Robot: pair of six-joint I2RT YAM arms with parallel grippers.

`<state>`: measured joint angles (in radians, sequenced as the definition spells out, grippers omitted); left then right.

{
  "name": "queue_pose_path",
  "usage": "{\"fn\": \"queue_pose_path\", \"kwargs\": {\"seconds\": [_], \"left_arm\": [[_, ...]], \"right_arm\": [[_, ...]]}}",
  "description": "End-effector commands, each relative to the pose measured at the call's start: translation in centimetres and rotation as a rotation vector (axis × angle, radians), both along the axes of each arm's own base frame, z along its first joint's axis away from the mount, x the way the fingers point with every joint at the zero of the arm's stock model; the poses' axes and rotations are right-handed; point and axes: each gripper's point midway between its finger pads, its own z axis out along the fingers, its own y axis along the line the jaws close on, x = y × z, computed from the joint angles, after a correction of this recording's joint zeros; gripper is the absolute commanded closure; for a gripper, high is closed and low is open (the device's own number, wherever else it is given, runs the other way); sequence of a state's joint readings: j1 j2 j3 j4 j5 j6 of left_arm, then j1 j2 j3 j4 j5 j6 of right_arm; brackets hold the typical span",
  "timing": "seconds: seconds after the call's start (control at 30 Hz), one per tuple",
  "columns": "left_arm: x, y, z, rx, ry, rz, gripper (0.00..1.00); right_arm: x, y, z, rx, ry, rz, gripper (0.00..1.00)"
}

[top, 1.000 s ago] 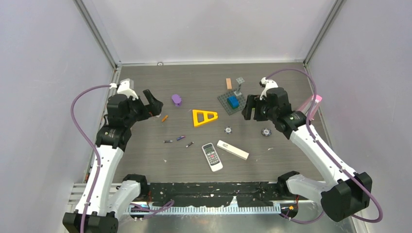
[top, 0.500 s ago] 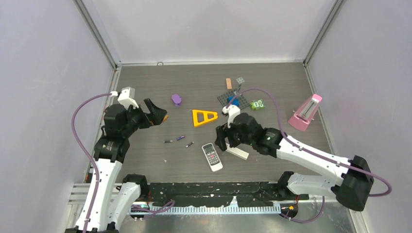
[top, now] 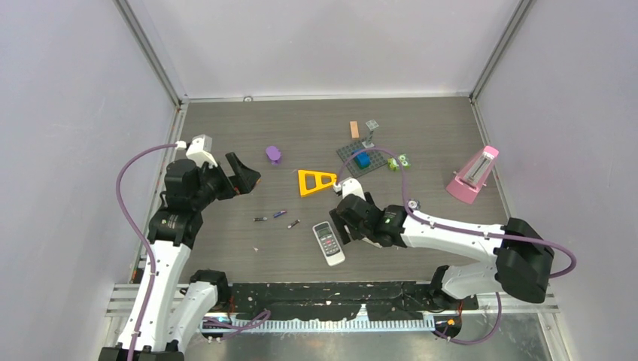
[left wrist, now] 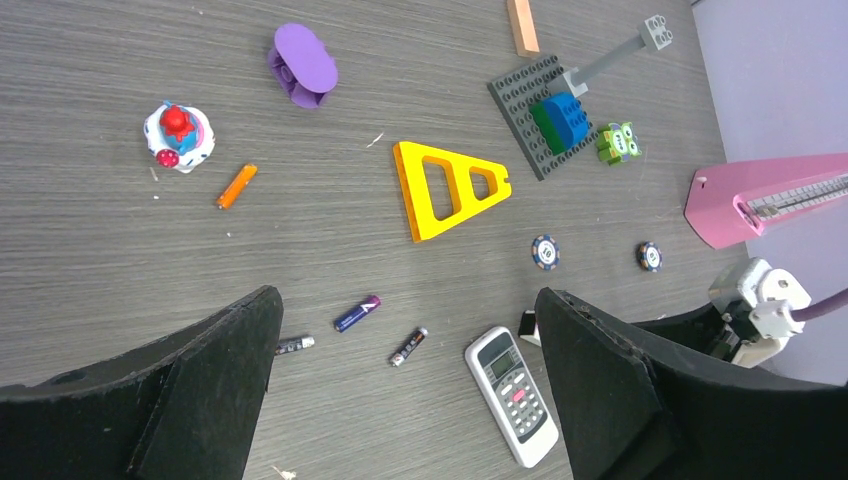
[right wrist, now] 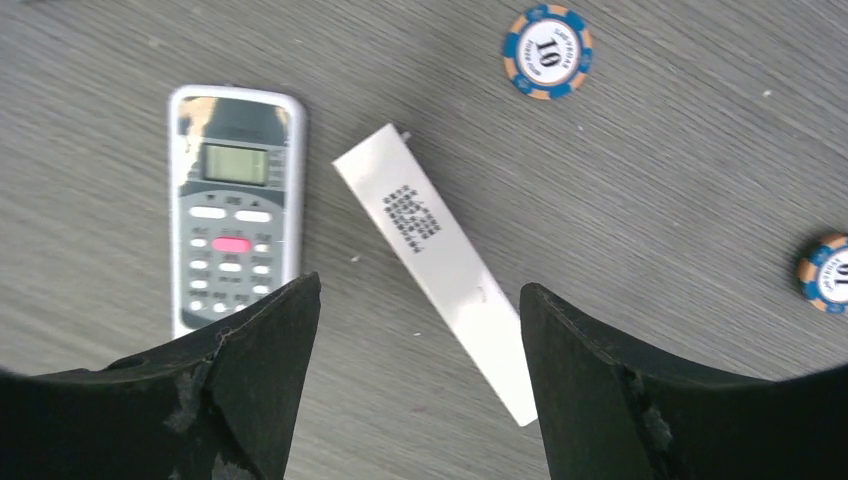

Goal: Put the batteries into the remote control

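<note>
Now over the handset: right arm brought across from the far toys

Shows the right gripper point(right wrist: 415, 300), a second ago parked by the brick plate at far right, swung across to hover low over the remote control point(right wrist: 235, 205) and a loose white labelled cover point(right wrist: 440, 250). Note the fingers spread wide, pinching nothing: remote keypad-up ahead of one finger, cover directly beneath the gap and running off diagonally, neither one gripped. Note also a blue-and-orange poker chip point(right wrist: 547, 51) farther ahead, toward the other finger.

Shows the left gripper point(left wrist: 405, 300) barely shifted, held high, likewise fully spread and empty. Locate the three batteries point(left wrist: 357, 312) on the table below and between its fingers: one beside a fingertip, the bluish-purple one near mid-gap, the third just past it toward the remote. Place all three beyond the remote from the right gripper.

Read as approach still under way, loading not begun: handset face-up, hence compartment presumably turned downward, no cell yet lifted. Expect a flip or a steadying of the handset as the likely first need.
</note>
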<state>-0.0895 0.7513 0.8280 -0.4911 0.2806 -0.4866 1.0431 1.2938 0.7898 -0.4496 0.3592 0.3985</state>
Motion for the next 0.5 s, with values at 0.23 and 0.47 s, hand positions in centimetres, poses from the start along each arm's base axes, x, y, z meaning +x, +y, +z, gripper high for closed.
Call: {"fn": "queue_pose_path", "kwargs": {"seconds": [0.23,0.47], "left_arm": [[-0.2,0.2,0.6,0.029,-0.022,-0.016,0.00],[-0.4,0.2,0.6,0.033,-0.025,-0.020,0.00]], "right_arm": [[1.4,-2.2,-3.6,-0.168,0.045,0.036,0.18],[2.3,-2.3,-4.5,-0.127,0.129,0.034,0.23]]}}
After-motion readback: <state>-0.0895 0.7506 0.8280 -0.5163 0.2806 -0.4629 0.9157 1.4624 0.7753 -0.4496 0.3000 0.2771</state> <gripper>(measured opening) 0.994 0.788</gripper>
